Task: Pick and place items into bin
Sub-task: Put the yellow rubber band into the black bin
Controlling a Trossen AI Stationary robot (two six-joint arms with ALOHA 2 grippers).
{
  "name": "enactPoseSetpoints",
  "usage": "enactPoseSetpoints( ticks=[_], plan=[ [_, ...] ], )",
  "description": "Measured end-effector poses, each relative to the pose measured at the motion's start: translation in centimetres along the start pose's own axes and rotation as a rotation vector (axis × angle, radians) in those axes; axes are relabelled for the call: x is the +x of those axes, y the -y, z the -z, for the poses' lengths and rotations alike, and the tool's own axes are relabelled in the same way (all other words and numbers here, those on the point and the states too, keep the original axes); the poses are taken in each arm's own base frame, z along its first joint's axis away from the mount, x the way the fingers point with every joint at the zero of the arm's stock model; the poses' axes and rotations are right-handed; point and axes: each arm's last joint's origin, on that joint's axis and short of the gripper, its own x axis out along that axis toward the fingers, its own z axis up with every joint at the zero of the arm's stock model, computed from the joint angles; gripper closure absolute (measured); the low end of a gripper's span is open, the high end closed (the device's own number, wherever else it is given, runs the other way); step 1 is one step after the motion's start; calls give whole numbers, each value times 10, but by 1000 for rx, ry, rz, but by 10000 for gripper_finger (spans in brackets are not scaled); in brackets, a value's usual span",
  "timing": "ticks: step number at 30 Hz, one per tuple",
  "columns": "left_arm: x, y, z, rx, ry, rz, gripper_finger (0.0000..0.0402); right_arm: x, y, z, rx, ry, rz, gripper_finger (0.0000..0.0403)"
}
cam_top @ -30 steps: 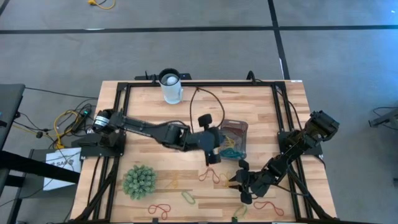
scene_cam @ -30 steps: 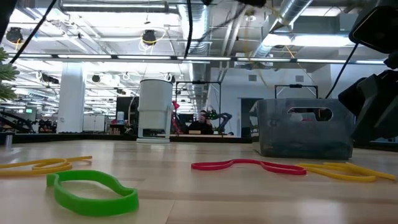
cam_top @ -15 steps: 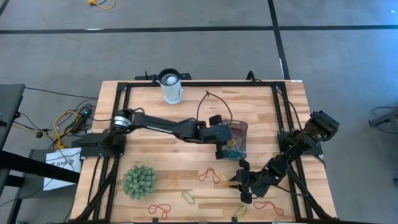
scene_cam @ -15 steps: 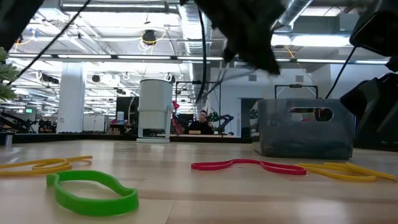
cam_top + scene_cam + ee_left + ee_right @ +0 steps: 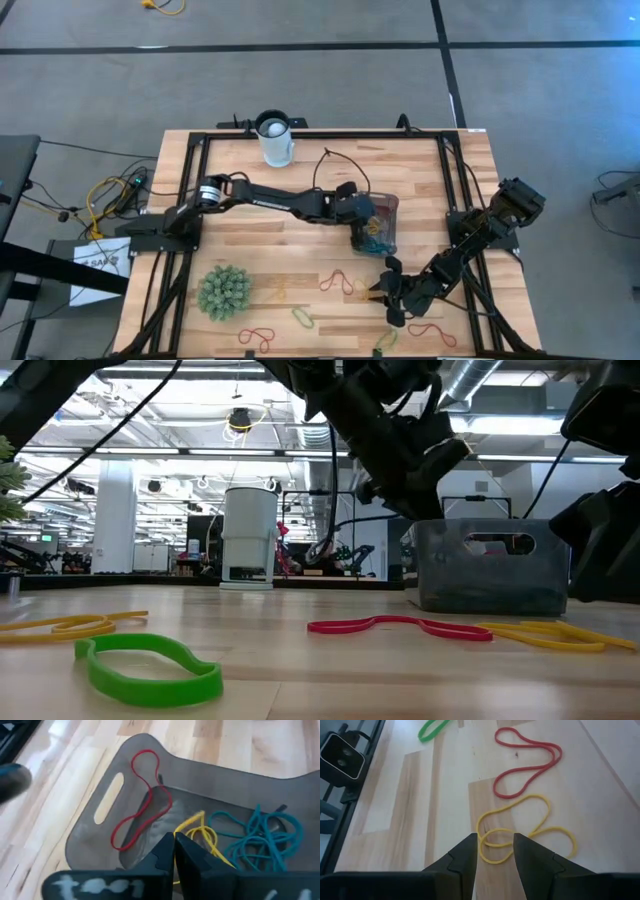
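The clear grey bin (image 5: 380,222) stands right of the table's middle, and also shows in the low view (image 5: 490,570). In it lie a red loop (image 5: 142,805) and a tangle of teal loops (image 5: 262,837). My left gripper (image 5: 362,226) hangs over the bin's left part, shut on a yellow loop (image 5: 202,827). My right gripper (image 5: 384,292) is open, low over the table near the front right. Its fingers stand on either side of one end of a yellow loop (image 5: 520,827) lying flat on the wood, with a red loop (image 5: 527,762) beyond it. My left gripper (image 5: 173,851) pinches the yellow loop at one end (image 5: 181,833) between its two fingertips, pointing down into the bin from above. The rest of the loop trails slack onto the bin's floor beside the teal tangle.
A white cup (image 5: 275,138) stands at the far edge. A green spiky ball (image 5: 224,291) sits front left. Loose loops lie along the front: red (image 5: 335,282), green, green, red. In the low view a green loop (image 5: 150,668) lies nearest.
My left gripper has come down, from high up near the bin's left edge to above the bin's inside. The arm has stretched out, and it now shows over the bin in the low view.
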Motion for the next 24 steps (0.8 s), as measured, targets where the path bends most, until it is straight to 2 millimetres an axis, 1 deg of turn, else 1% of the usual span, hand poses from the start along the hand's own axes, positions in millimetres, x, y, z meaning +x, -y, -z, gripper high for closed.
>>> enactPoseSetpoints(
  ticks=[2,6,12,15,20,24],
  plan=[
    [0,-3,-2,-7,-2,47,401,0,0,0,0,0,0,283],
    [0,-3,-4,-21,-18,211,401,0,0,0,0,0,1,283],
    [-1,-4,1,-4,-64,207,401,0,0,0,1,0,1,283],
    [0,-5,3,-2,-84,202,395,0,0,0,1,0,0,283],
    [0,-7,5,0,-106,190,368,0,0,0,2,1,2,283],
    [-1,-4,5,2,-112,250,340,0,0,0,1,1,2,283]
  ],
)
